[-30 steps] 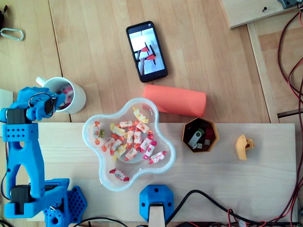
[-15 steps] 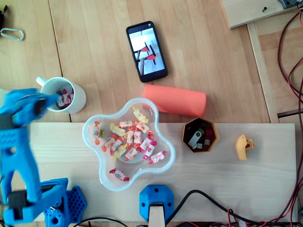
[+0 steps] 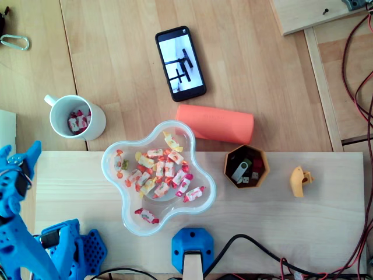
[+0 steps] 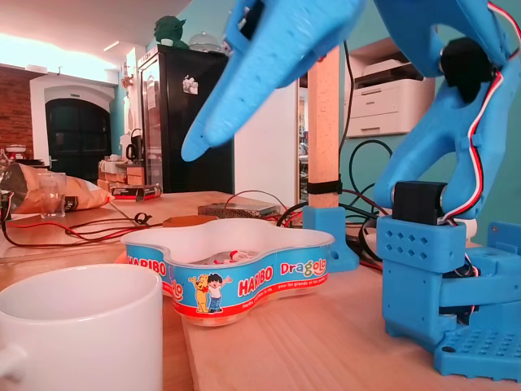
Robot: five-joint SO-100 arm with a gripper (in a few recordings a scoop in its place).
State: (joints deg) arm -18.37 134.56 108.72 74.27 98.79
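My blue gripper (image 3: 20,154) hangs over the left end of the light wooden board (image 3: 291,227), left of the white mug (image 3: 96,123) and apart from it. Its two tips look spread, with nothing between them. The mug holds a few wrapped candies (image 3: 77,121). To the right stands a clear wavy bowl (image 3: 116,153) with several wrapped candies (image 3: 157,172). In the fixed view the gripper (image 4: 199,142) points down and left, higher than the mug (image 4: 81,326) and the Haribo bowl (image 4: 244,277).
My arm's base (image 3: 70,254) sits at the board's front left corner. Behind the bowl lie an orange cylinder (image 3: 215,123) and a phone (image 3: 180,63). A brown hexagonal box (image 3: 230,169) and a small yellow piece (image 3: 299,181) stand to the right. Cables run along the right edge.
The gripper was over the mug one second ago. It has swung away toward the left and front, leaving candies lying in the mug.
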